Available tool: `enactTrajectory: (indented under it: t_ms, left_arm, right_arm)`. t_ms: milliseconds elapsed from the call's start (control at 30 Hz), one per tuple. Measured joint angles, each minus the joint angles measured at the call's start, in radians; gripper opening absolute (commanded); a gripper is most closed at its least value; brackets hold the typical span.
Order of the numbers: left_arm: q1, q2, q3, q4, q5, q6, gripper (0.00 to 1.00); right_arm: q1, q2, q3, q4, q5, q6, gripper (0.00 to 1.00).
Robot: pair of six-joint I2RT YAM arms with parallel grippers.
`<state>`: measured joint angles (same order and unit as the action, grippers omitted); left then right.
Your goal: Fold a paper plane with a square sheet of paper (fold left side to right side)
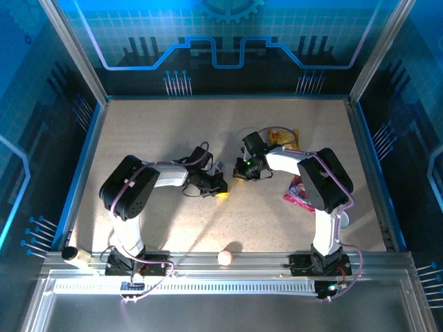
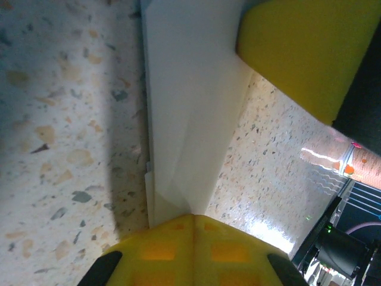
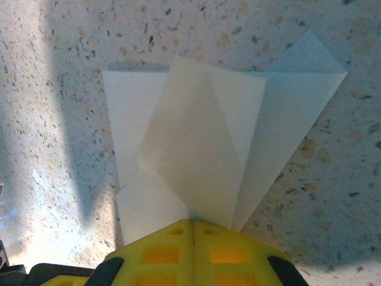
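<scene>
Near the middle of the speckled beige stone-pattern table (image 1: 166,138), the two arms meet, the left claw (image 1: 221,191) and the right claw (image 1: 240,173) close together with their tips turned toward each other. The task's thing, a thin white sheet of paper folded into a narrow layered shape (image 3: 196,149), lies on the table between them. In the right wrist view the right claw (image 3: 191,221) has its yellow fingers pressed together on the near end of the paper, whose creased flaps fan out from the pinch. In the left wrist view the left claw (image 2: 193,217) is likewise closed on one end of the paper (image 2: 190,89), which runs away from it as a long strip; one yellow finger (image 2: 303,53) of the right claw sits at the far end. A yellow snack packet (image 1: 284,136) and a pink wrapper (image 1: 297,194) lie beside the right arm, apart from the paper.
</scene>
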<state>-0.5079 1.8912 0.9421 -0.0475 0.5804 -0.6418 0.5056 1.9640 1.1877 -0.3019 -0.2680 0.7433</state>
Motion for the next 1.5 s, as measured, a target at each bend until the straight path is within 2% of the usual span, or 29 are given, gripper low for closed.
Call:
enactTrajectory:
  t_ms: [267,433,600,800,1500]
  left_arm:
    - [0.0,0.008,0.018,-0.029,-0.005,0.045,0.0]
    - [-0.004,0.01,0.027,-0.047,-0.016,0.077,0.0]
    - [-0.014,0.01,0.044,-0.079,-0.043,0.111,0.0]
    - [-0.033,0.012,0.071,-0.116,-0.085,0.134,0.0]
    - [-0.058,0.019,0.105,-0.159,-0.136,0.148,0.0]
  right_arm:
    - [0.003,-0.017,0.01,-0.014,0.005,-0.023,0.06]
    - [0.003,-0.11,-0.004,0.004,-0.001,-0.022,0.06]
    - [0.004,-0.182,-0.089,0.077,-0.019,0.002,0.06]
    - [0.02,-0.175,-0.161,0.115,-0.028,0.042,0.07]
    - [0.044,-0.08,-0.16,0.166,-0.029,0.071,0.06]
